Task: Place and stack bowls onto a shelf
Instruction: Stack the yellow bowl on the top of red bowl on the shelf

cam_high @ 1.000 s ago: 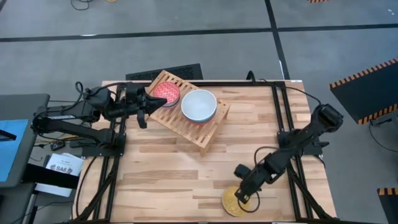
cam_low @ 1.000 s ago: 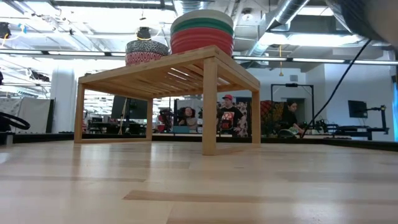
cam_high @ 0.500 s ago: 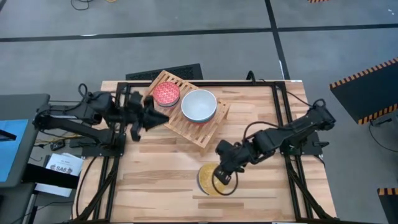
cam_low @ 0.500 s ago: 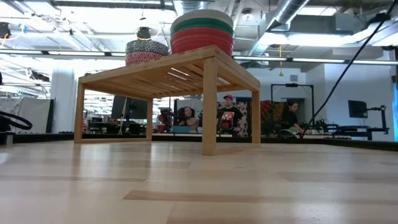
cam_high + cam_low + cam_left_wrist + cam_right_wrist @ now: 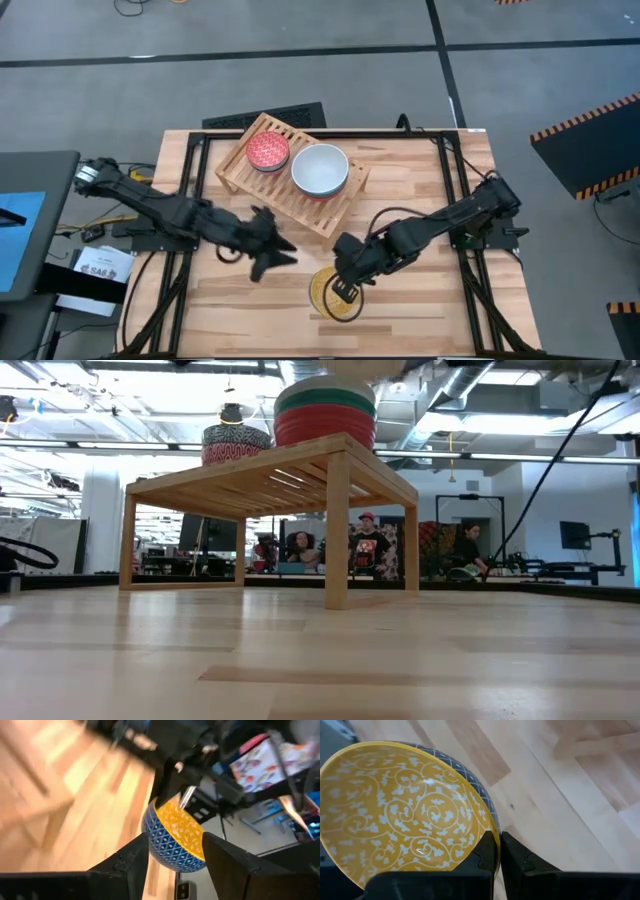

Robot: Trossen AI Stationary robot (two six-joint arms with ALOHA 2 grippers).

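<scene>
The yellow patterned bowl [image 5: 330, 293], blue outside, hangs over the table's near middle with my right gripper [image 5: 343, 287] shut on it. My left gripper [image 5: 283, 254] stands open just left of it, its fingers [image 5: 131, 862] pointing at the bowl [image 5: 176, 839] without touching. On the slatted shelf [image 5: 305, 208] at the far middle stand the pink-red patterned bowl [image 5: 268, 150] and a stack topped by the white bowl [image 5: 320, 170]. The low view shows red and green bowls [image 5: 324, 412] in that stack. My right gripper pinches the yellow bowl's rim [image 5: 489, 829] on its right side, one finger inside the bowl and one outside on the blue wall. The fingers come slanting down from the table's right. The bowl is tilted and lifted clear of the table.
A dark metal frame [image 5: 445, 190] runs along the table's left, right and far sides. Bare plank tabletop [image 5: 250, 310] lies near the front. Beyond the table, people [image 5: 370, 550] sit in the room.
My left gripper has left the shelf, swung toward the table's near middle and opened. My right gripper has carried the yellow bowl from the near edge leftward and a little farther, lifting it clear.
</scene>
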